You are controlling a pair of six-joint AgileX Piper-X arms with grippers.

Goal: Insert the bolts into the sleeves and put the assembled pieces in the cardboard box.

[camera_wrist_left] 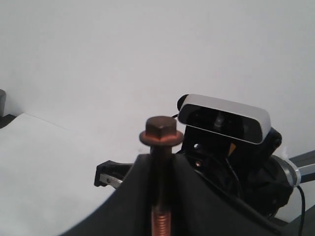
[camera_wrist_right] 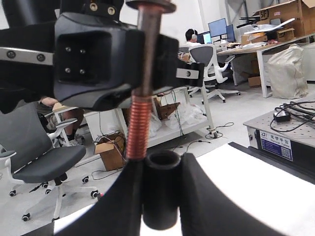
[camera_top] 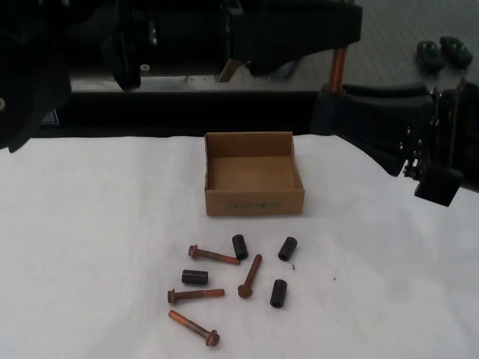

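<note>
The high view takes in the white worktop and the open-topped brown cardboard box. Four loose bolts and four loose sleeves lie scattered on the near side of the box, apart from it. The bolts are coppery metal, each with a flanged hex head at one end and thread at the other. The sleeves are short, matt black tubes. The wrist views add what the high view shows only in part: a fifth bolt and a fifth sleeve, both held. In the left wrist view the left jaws are narrowed onto the bolt's smooth shank. The head stands clear beyond the black fingers and the thread shows past the grip at the other end. Beyond it sits the other arm's grey-fronted camera. In the right wrist view the right jaws clamp the sleeve by its sides, its open bore and rim just proud of the fingertips. There the bolt, gripped by the left jaws, points thread-first at the sleeve. Its tip is just beside the rim and not in the bore. Exactly where this pair sits relative to the box I cannot tell.
</note>
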